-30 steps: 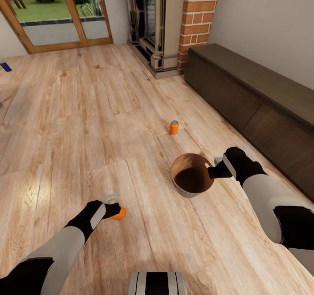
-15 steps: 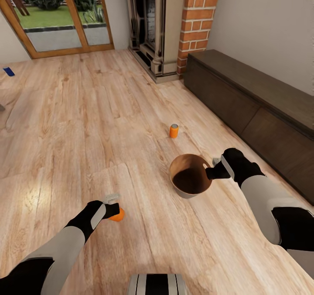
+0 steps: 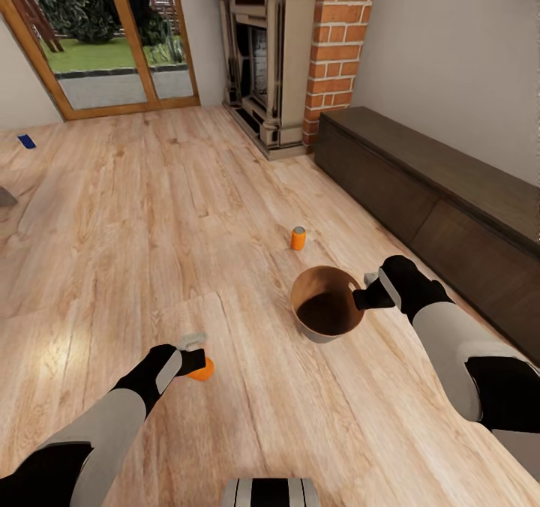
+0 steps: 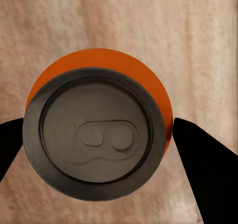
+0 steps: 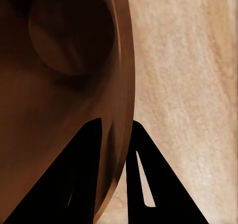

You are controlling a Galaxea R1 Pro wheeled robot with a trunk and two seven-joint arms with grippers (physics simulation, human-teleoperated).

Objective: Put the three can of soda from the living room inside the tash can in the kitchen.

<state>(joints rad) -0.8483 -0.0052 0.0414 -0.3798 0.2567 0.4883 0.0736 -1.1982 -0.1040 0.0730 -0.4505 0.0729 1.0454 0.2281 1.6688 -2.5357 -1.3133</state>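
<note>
Head view: living room, pale wood floor [image 3: 150, 214], brick fireplace [image 3: 300, 49] and a long dark cabinet [image 3: 435, 184] along the right-hand wall. Left gripper [image 3: 196, 355] holds an orange soda can [image 3: 202, 370] low over the floor; in the left wrist view the can's silver top [image 4: 94, 134] sits square between the two black fingers [image 4: 203, 169], which press its sides. Right gripper [image 3: 363, 291] is pinched on the rim of the copper-brown trash can [image 3: 324, 304]; the right wrist view shows one finger [image 5: 74, 179] inside the wall and the other outside, the rim [image 5: 124, 85] clamped between them. The bucket's interior looks bare — no can in it, as far as the shadowed bottom shows.

A second orange can [image 3: 298, 238] stands upright on the floor just beyond the bucket, apart from it. A small dark blue object [image 3: 27, 141] lies far off by the left wall, probably the third can; too small to confirm.

Progress, by judgement: early. One can in hand, none binned, two on the floor, kitchen trip not yet made.
</note>
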